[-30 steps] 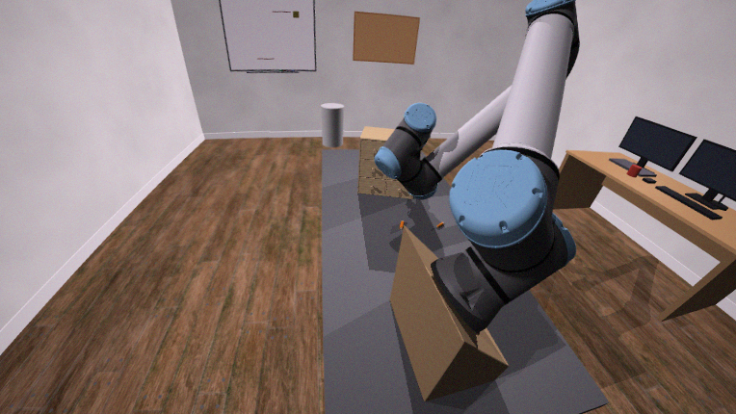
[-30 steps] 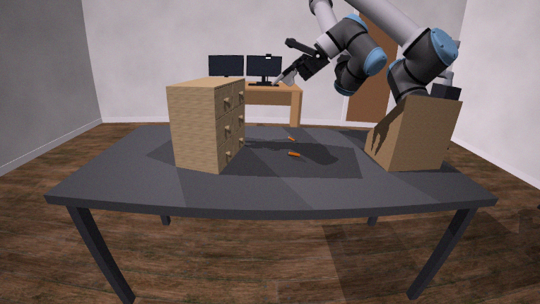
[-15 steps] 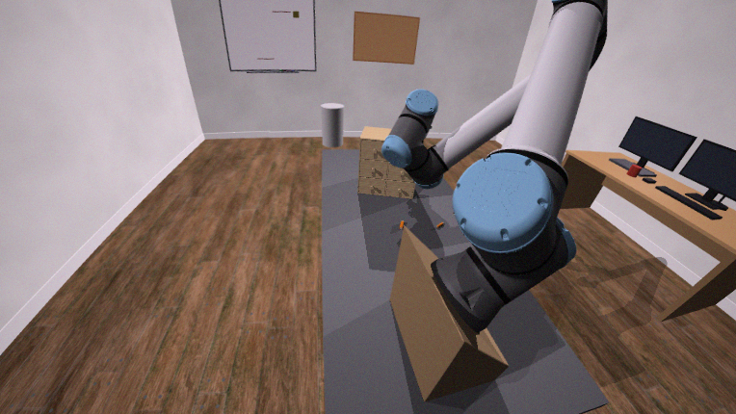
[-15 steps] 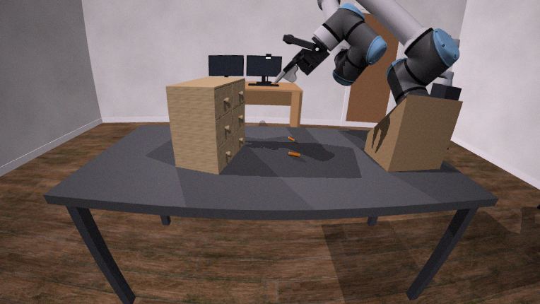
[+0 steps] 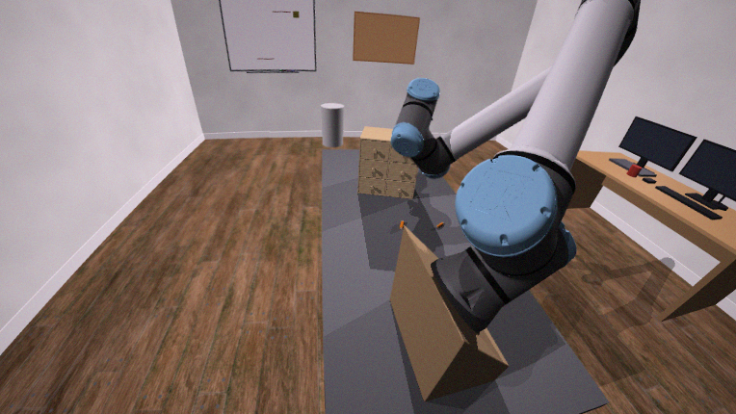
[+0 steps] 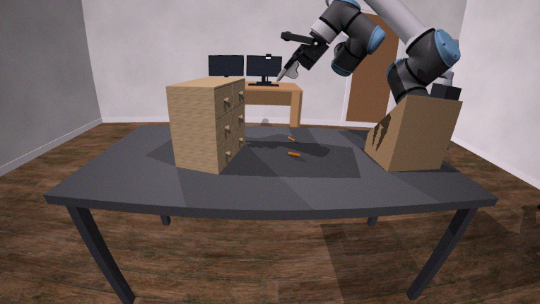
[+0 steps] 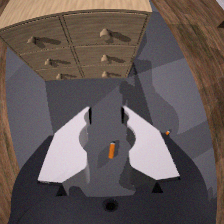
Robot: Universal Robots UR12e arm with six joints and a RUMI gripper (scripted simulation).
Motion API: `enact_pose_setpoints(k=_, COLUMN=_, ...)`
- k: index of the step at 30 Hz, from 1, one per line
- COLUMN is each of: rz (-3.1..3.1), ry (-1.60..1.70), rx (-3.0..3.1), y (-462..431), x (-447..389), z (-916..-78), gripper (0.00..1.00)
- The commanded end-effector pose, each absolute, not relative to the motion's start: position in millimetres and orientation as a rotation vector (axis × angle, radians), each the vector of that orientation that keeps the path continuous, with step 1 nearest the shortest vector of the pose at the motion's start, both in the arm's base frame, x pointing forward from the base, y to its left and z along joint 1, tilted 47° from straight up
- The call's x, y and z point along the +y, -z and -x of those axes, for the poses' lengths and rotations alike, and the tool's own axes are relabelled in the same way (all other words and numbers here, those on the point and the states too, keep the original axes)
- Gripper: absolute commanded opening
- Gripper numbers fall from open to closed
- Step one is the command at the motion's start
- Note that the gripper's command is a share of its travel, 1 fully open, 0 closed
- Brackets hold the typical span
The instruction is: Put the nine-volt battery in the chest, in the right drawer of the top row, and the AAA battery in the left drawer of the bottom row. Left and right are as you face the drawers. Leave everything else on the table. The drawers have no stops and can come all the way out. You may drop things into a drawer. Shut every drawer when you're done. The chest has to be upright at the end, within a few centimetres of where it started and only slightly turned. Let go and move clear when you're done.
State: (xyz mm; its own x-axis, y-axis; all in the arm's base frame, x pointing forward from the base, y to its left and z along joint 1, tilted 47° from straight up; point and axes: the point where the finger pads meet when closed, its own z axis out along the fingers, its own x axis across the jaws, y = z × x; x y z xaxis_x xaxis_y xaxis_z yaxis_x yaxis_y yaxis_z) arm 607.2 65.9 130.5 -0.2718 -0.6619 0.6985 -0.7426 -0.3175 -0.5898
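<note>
Wooden chest (image 5: 374, 163) (image 6: 194, 128) (image 7: 92, 36), upright, drawers shut, exterior frame left. Tool (image 6: 279, 79) (image 7: 106, 108): fingers slightly apart, ungripping. Near orange battery (image 5: 402, 224) (image 6: 293, 154) (image 7: 111, 150), far orange battery (image 5: 439, 224) (image 6: 291, 138) (image 7: 168, 132): counter (image 5: 350, 308) (image 6: 245, 196) (image 7: 162, 82), mid-frame.

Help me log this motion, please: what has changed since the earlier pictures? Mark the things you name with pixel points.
The arm (image 5: 576, 87) (image 6: 396, 15) has lifted the gripper (image 6: 285, 77) (image 7: 106, 108) a little, drawing it slightly away from the chest (image 5: 387, 171) (image 6: 194, 124) (image 7: 107, 45). Nothing was taken hold of or visibly let go. The chest, its shut drawers and both orange pieces on the table (image 5: 347, 308) (image 6: 264, 192) stayed put.
</note>
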Motion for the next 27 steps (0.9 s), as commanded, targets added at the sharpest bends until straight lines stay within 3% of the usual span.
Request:
enact_pose_setpoints(k=1, rz=-1.835, ry=-1.627, rx=-1.81, y=-131.8, x=68.4, z=-605.6, gripper=0.2)
enact_pose_setpoints(k=27, rz=-1.768, ry=-1.439, rx=-1.878, y=-137.9, x=79.4, z=-594.3, gripper=0.2)
